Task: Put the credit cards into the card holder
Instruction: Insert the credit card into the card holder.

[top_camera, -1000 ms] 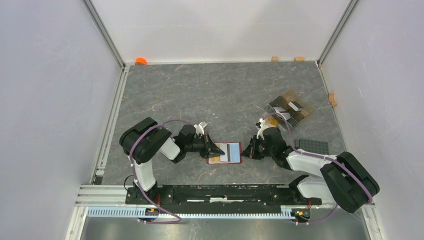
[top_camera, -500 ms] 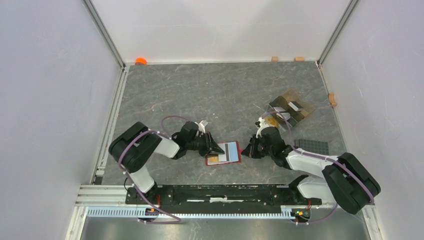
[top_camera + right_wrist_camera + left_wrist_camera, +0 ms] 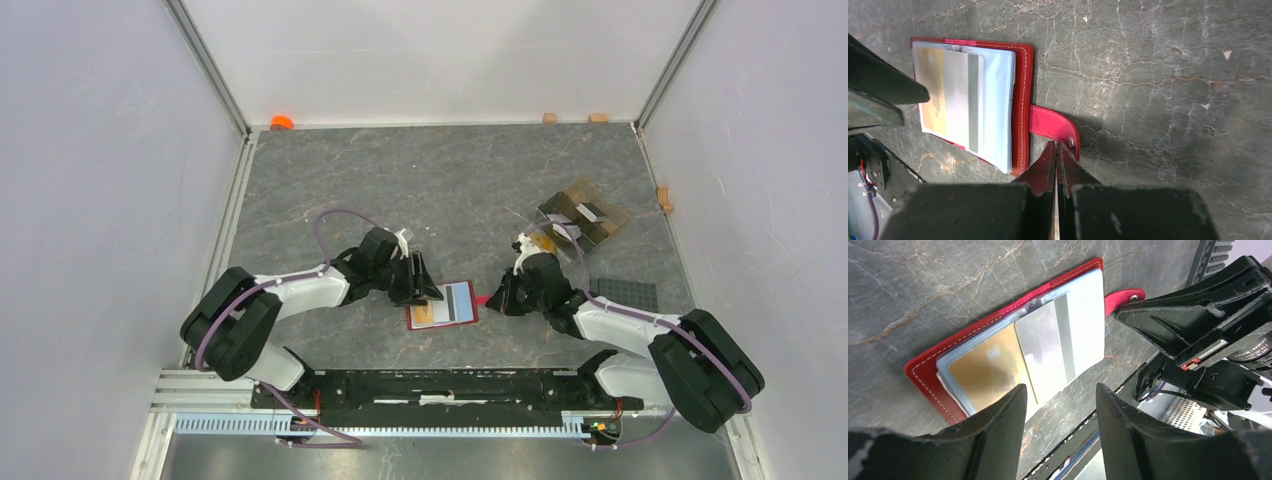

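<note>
The red card holder lies open and flat on the table between the arms. On it, stacked and overlapping, are an orange card, a silvery-grey card with a darker stripe and a light blue card. My left gripper hovers open over the left part of the holder, nothing between its fingers. My right gripper is shut, its tips touching the near edge of the holder's red snap strap. Nothing shows between its jaws.
A clear wrapper with cards lies at the back right, and a dark perforated plate sits beside the right arm. Small tan blocks and an orange object line the far edge. The black rail runs along the front.
My left gripper has opened, let go of the cards and drawn back a little. The holder has shifted slightly left. The right gripper has stayed shut at the strap.
</note>
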`<state>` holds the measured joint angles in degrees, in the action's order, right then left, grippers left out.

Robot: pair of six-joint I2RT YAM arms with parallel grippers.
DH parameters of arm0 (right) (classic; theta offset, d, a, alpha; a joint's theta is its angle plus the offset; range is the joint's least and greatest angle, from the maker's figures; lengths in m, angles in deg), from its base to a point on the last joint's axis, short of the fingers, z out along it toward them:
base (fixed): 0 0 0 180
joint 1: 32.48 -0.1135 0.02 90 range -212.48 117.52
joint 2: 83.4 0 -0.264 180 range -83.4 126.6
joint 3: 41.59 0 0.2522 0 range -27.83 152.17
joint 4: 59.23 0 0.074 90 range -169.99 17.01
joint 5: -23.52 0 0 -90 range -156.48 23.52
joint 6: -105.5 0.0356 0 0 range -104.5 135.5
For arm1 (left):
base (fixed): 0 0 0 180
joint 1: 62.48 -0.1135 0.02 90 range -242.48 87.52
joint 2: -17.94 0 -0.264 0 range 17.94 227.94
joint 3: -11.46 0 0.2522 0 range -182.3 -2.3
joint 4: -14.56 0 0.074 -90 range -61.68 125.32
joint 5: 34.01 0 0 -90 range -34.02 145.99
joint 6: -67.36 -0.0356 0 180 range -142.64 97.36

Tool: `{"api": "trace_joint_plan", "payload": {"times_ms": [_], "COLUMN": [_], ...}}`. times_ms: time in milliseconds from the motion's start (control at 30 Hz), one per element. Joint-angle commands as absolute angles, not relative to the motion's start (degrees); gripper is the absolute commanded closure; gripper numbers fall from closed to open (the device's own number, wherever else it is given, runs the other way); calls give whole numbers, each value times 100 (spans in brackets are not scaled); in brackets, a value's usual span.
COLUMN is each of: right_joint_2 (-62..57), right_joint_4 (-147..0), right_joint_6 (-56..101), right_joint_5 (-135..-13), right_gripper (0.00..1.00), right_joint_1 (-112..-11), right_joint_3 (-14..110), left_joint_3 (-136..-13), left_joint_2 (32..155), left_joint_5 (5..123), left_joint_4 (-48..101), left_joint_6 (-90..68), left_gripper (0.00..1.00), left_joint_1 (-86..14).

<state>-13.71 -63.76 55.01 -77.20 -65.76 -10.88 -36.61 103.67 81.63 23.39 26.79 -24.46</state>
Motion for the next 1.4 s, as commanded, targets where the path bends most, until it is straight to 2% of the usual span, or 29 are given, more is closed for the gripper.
{"api": "trace_joint_plan", "payload": {"times_ms": [0,67,200,367,467,733,867,1033,1167,1367], "right_joint_2": [-1487,-1630,-1847,-2174,-2062,-1588,-1391,-1268,-1256,-1265], "right_joint_4": [-6961,-7088,-7603,-7964,-7964,-7612,-7462,-7401,-7423,-7405], "right_joint_6": [5196,5118,4904,4646,4491,4399,4380,4409,4438,4453], "right_joint_5": [-7373,-7349,-7172,-6891,-6959,-7278,-7374,-7387,-7368,-7385], "right_gripper": [100,99,78,58,55,60,71,89,96,100], "right_joint_1": [-6588,-6588,-6588,-6588,-6588,-6588,-6588,-6588,-6588,-6590], "right_joint_3": [-984,-913,-638,-382,-257,-122,-121,-131,-159,-206], "left_joint_3": [-3940,-3902,-3705,-3556,-3528,-3475,-3438,-3412,-3425,-3471], "left_joint_2": [9928,9896,10089,10245,10316,10408,10487,10633,10748,10964], "left_joint_5": [7862,7879,8008,8059,8090,8121,8191,8287,8279,8280], "left_joint_4": [3182,3130,2735,2330,2206,2113,1978,1771,1667,1399], "left_joint_6": [2169,2228,2430,2586,2630,2657,2713,2826,2875,2947], "left_gripper": [40,38,37,35,35,35,36,37,37,38], "left_joint_1": [-2427,-2425,-2425,-2425,-2424,-2425,-2425,-2392,-2337,-2293]}}
